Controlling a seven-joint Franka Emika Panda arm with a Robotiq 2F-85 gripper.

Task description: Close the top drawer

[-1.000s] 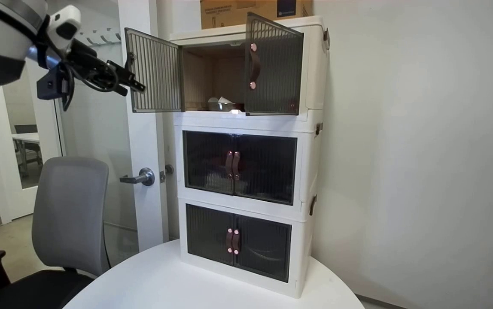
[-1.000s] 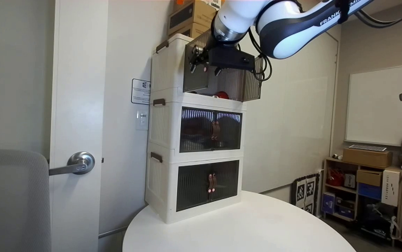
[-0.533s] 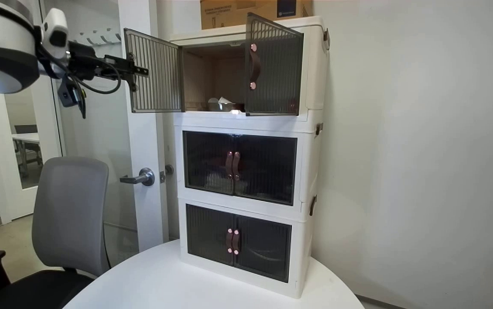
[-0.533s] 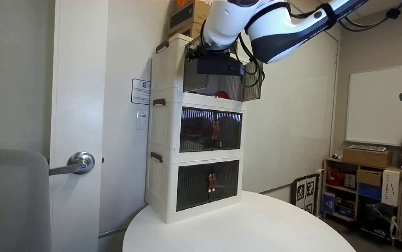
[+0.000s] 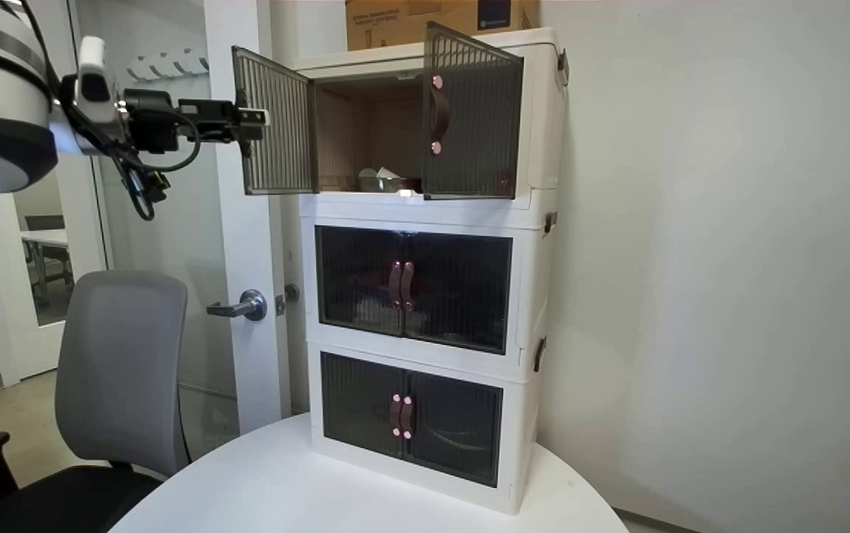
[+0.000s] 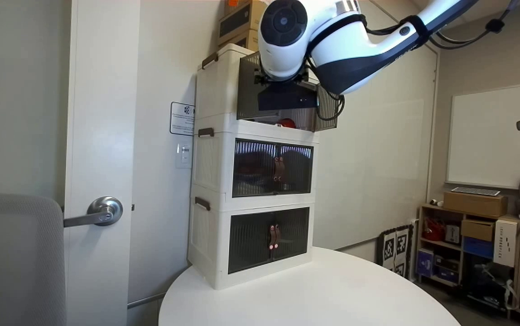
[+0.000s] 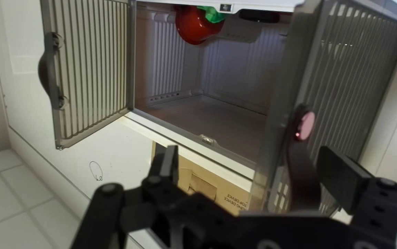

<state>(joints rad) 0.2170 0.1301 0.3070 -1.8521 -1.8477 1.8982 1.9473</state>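
Observation:
The top drawer (image 5: 541, 118) is the uppermost compartment of the white cabinet; its two smoky ribbed doors stand open. In an exterior view one door (image 5: 280, 137) is at the left and the other door (image 5: 473, 141) at the right, with its dark handle (image 5: 439, 115). My gripper (image 5: 255, 124) is at the free edge of the left door. In the wrist view that door (image 7: 354, 79) is at the right, and its handle (image 7: 300, 169) lies between the spread fingers of my gripper (image 7: 248, 152), nearer one finger. In an exterior view (image 6: 260, 79) the fingers are mostly hidden behind the wrist.
Two matching lower compartments (image 5: 414, 289) are shut. Inside the top one are a red bowl (image 7: 198, 26) with something green and a dish (image 5: 380, 182). A cardboard box (image 5: 440, 21) stands on top. The cabinet rests on a round white table (image 5: 269, 488); a grey chair (image 5: 118, 370) is beside it.
My gripper has turned level and moved forward against the left door as seen in an exterior view. That door has swung slightly inward. The other door has not moved.

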